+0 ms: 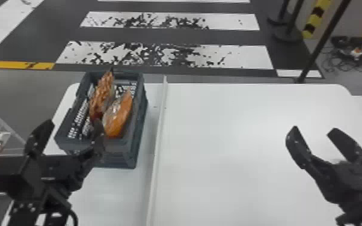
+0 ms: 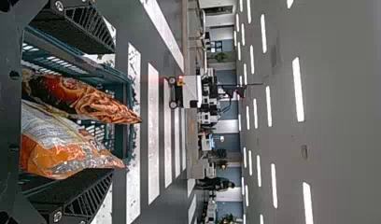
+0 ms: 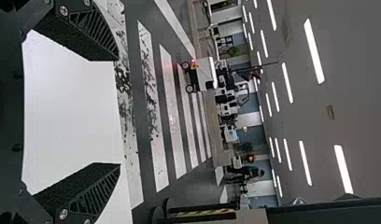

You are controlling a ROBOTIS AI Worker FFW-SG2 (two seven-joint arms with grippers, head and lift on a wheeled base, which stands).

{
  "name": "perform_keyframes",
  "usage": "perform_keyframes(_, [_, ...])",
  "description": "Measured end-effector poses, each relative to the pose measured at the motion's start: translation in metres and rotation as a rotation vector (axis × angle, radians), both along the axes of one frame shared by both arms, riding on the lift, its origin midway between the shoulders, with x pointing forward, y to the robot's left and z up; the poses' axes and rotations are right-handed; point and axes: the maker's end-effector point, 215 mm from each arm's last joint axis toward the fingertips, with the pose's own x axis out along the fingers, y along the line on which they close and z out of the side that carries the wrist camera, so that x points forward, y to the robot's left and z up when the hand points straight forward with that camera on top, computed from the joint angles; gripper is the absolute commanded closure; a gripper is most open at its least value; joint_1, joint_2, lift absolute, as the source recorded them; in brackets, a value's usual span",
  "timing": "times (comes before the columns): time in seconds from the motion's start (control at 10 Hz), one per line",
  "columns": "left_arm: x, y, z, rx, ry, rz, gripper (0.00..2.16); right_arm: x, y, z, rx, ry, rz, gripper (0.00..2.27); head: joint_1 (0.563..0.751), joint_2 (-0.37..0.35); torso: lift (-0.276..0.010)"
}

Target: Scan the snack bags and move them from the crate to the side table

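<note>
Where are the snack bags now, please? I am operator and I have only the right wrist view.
Observer: From the head view, the reddish-brown bag and the orange bag are both inside the crate.

Operator: Thank you. And the left hand, is it holding one of these bags?

Observer: No. The left hand is open, with its fingers apart, and it grips neither bag.
</note>
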Motion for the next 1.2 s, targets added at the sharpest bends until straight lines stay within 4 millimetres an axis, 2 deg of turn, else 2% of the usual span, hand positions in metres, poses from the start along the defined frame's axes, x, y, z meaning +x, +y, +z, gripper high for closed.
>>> perform_keyframes(0.8, [0.039,-0.033,-0.055,0.023,0.129,-0.04,0.12,0.009,-0.008,0.005,-0.017,-0.015,0.008,0.12,0.695,-0.023,-0.087])
perform_keyframes(0.9, [0.044,-0.035,-0.059,0.025,0.132,-0.045,0.24,0.01,-0.008,0.003,-0.017,-0.014,0.007,0.12,0.695,-0.027,-0.087])
perform_keyframes(1.1, [0.05,-0.036,-0.062,0.022,0.133,-0.049,0.62,0.012,-0.012,-0.001,-0.017,-0.008,0.002,0.12,0.695,-0.034,-0.087])
perform_keyframes(1.2, [0.051,-0.038,-0.065,0.019,0.143,-0.061,1.06,0.012,-0.014,-0.001,-0.016,-0.007,0.0,0.12,0.695,-0.04,-0.087])
